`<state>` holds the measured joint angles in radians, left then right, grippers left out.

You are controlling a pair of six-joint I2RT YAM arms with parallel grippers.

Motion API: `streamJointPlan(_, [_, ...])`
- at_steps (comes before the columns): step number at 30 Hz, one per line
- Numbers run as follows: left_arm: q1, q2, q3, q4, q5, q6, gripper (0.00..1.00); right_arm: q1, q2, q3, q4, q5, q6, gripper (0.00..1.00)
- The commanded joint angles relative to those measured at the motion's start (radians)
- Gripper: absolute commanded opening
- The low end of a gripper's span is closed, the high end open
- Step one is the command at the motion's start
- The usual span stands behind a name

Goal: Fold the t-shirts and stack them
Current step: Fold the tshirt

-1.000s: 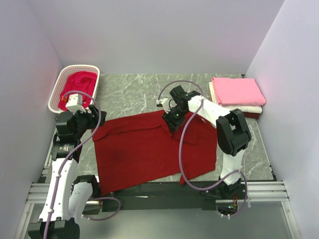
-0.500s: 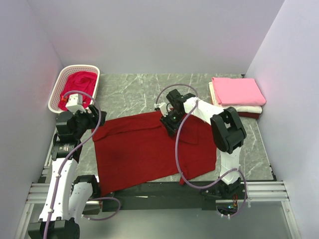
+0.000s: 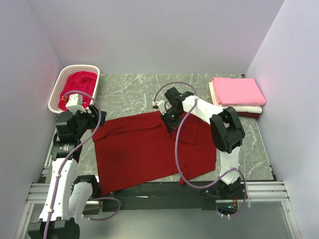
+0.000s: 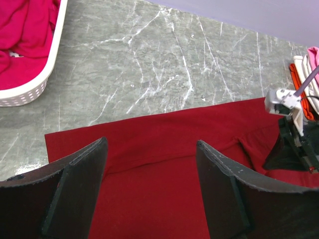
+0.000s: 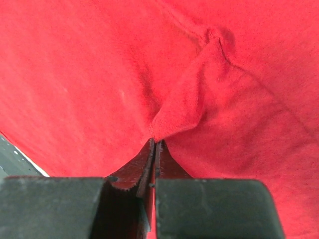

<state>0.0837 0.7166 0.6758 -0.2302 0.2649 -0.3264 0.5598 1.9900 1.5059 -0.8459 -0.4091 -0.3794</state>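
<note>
1. Top external view:
   - The dark red t-shirt (image 3: 149, 149) lies spread on the counter (image 3: 129, 94) between the arms, its near hem at the counter's front edge.
   - The right jaws press on it well in from its far edge, near the middle. The left jaws hang above its far left corner.
   - The crimson t-shirt (image 3: 79, 81) is bundled in the basket (image 3: 56, 92).
   - The pink t-shirt (image 3: 238, 91) lies folded on the white t-shirt (image 3: 245, 109) at the far right. What lies beneath them shows only as a thin edge.
   - Grip on the cloth cannot be read from this height.

2. Left wrist view:
   - The left jaws stand wide apart and hold nothing. The fingers (image 4: 79, 184) frame the shirt's far left border, which lies flat with one shallow crease.
   - Height above the cloth cannot be told.
   - The cloth appears soft, light and limp, with no stiffness of its own. A hem or corner is the sensible place to pinch.

3. Right wrist view:
   - The right jaws are fully closed on a small raised pleat of the dark red cloth.
   - Cloth fills nearly the whole frame, so the part of the garment held is unclear.
   - Such a thin pinch may slip. Lifted cloth will probably drape and drag across the counter.
</note>
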Motion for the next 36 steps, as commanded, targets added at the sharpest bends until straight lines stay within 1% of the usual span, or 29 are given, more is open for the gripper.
streamJointPlan(1, [0.001,-0.017,0.018,0.038,0.016,0.015,0.77,0.021,-0.043,0.057,-0.025,-0.026,-0.004,0.0])
streamJointPlan(7, [-0.001,-0.019,0.018,0.038,0.016,0.015,0.77,0.052,-0.011,0.06,-0.028,-0.048,-0.001,0.01])
streamJointPlan(10, [-0.001,-0.017,0.019,0.038,0.017,0.015,0.77,0.064,0.001,0.069,-0.038,-0.047,-0.003,0.04])
streamJointPlan(14, [-0.001,-0.017,0.019,0.038,0.017,0.015,0.77,0.066,0.006,0.068,-0.03,-0.001,0.002,0.13])
streamJointPlan(20, [-0.001,-0.019,0.018,0.038,0.017,0.015,0.77,0.068,-0.008,0.056,-0.012,0.041,0.019,0.22])
streamJointPlan(23, [0.001,-0.017,0.019,0.038,0.02,0.015,0.77,0.066,-0.016,0.059,-0.009,0.055,0.024,0.3])
streamJointPlan(25, [-0.001,-0.017,0.018,0.038,0.02,0.015,0.77,0.066,-0.02,0.062,-0.012,0.052,0.027,0.32])
streamJointPlan(27, [-0.001,-0.019,0.018,0.042,0.02,0.015,0.77,0.069,-0.022,0.062,-0.015,0.047,0.028,0.33])
streamJointPlan(36, [-0.001,-0.017,0.018,0.04,0.019,0.015,0.77,0.091,-0.011,0.031,-0.004,0.036,0.037,0.29])
